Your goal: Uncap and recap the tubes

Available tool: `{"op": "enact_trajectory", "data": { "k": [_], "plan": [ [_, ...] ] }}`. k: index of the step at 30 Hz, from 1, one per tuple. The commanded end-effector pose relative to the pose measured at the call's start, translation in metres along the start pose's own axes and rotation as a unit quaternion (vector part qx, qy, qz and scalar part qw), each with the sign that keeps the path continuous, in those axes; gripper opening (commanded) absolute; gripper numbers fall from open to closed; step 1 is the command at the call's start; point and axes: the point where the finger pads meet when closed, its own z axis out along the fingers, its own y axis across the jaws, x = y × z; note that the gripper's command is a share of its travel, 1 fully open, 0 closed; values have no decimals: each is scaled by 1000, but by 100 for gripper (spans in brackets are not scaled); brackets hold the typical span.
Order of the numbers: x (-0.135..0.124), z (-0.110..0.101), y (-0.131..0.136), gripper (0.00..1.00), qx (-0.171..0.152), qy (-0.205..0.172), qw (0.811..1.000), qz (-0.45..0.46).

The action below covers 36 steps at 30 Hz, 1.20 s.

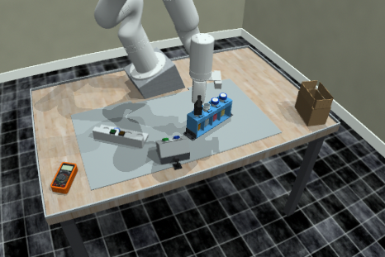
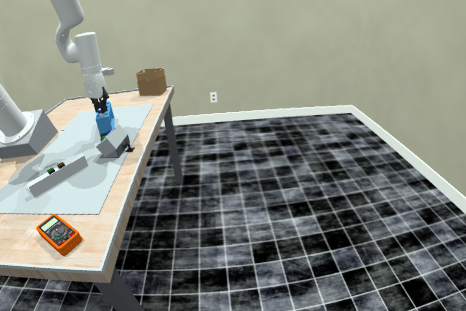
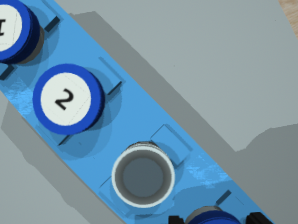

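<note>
Your hand [image 1: 198,111] [image 2: 101,109] [image 3: 215,220] pinches tube 4's blue cap [image 3: 212,218] at the decapping station [image 1: 192,121] [image 2: 105,123] [image 3: 120,122]; beside it, tube 3 [image 1: 206,107] [image 3: 143,204] stands uncapped. Caps 1 [image 1: 223,96] [image 3: 10,27] and 2 [image 1: 215,101] [image 3: 65,99] sit on their tubes.

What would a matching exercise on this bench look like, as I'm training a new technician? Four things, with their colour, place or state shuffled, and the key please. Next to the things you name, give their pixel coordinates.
Column one
1. Tube 3 [image 1: 206,107] [image 3: 114,176]
2. Cap of tube 2 [image 1: 215,101] [image 3: 65,99]
3. Multimeter [image 1: 64,178] [image 2: 59,234]
4. End effector [image 1: 198,113] [image 2: 101,110] [image 3: 215,220]

Column two
A. Orange casing, on the wood beside the mat [image 1: 99,178] [image 2: 90,205]
B. Shut on the cap of tube 4 [image 3: 212,218]
C. Standing uncapped, mouth open
D. White top bearing a number, blue rim

Right pairs: 1-C, 2-D, 3-A, 4-B
</note>
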Motion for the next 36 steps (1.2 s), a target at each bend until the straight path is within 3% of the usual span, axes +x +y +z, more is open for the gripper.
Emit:
{"op": "enact_trajectory", "data": {
  "k": [1, 9, 18, 23, 30, 32, 36],
  "plan": [
    [0, 0, 0, 0, -5, 1, 1000, 2],
    [0, 0, 0, 0, -5, 1, 1000, 2],
    [0, 0, 0, 0, -5, 0, 985, -172],
    [0, 0, 0, 0, -5, 0, 956, -294],
    [0, -1, 0, 0, -6, -1, 894, -448],
    [0, -1, 0, 0, -6, -1, 894, -448],
    [0, -1, 0, 0, -5, -2, 840, -542]
  ]
}}
